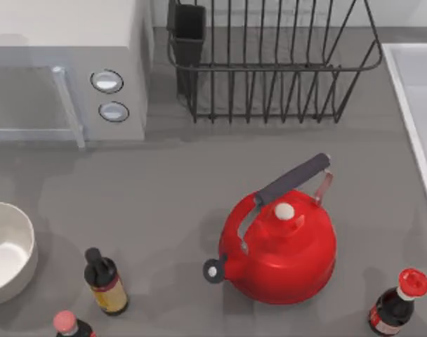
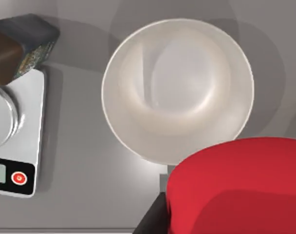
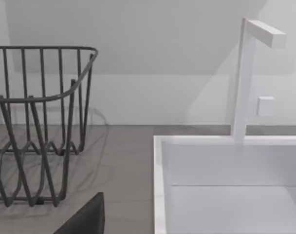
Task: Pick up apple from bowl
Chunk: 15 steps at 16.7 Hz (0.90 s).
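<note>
The off-white bowl (image 1: pixel 4 256) stands at the table's left edge, and its pale inside holds nothing. From the left wrist view I look straight down into the bowl (image 2: pixel 177 87). The red apple (image 2: pixel 240 185) looms large and close to that camera, raised above the bowl's near rim. My left gripper (image 2: pixel 235 217) is shut on the apple, with one dark finger (image 2: pixel 153 220) showing beside it. A dark part of my right gripper (image 3: pixel 85 218) shows in the right wrist view, facing the dish rack and the sink.
A big red kettle (image 1: pixel 280 246) sits right of centre, with sauce bottles (image 1: pixel 107 282) (image 1: pixel 399 302) along the front. Microwave (image 1: pixel 66 70), wire dish rack (image 1: pixel 270 63) and white sink (image 1: pixel 418 105) line the back. A kitchen scale (image 2: pixel 19 131) lies beside the bowl.
</note>
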{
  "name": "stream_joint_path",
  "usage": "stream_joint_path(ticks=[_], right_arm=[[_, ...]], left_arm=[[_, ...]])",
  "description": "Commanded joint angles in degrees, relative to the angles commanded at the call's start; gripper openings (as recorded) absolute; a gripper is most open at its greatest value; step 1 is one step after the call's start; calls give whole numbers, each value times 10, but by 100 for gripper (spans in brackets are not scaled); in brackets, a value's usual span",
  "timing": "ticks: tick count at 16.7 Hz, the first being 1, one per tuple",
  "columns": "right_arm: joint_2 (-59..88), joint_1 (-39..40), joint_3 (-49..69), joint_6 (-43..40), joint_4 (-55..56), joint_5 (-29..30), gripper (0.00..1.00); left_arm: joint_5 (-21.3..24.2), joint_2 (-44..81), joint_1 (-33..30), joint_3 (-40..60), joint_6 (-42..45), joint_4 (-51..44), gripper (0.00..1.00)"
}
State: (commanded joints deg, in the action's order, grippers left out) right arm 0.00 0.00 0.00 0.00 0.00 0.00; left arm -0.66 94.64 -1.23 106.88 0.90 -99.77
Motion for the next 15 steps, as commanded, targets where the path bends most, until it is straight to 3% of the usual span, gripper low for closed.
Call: stream_joint_path(ticks=[9, 15], right_arm=[[0, 0, 0, 0, 0, 0, 100], [0, 0, 0, 0, 0, 0, 100]], left_arm=[[6, 101, -267, -99, -274, 176, 0], [7, 109, -295, -116, -303, 203, 0]])
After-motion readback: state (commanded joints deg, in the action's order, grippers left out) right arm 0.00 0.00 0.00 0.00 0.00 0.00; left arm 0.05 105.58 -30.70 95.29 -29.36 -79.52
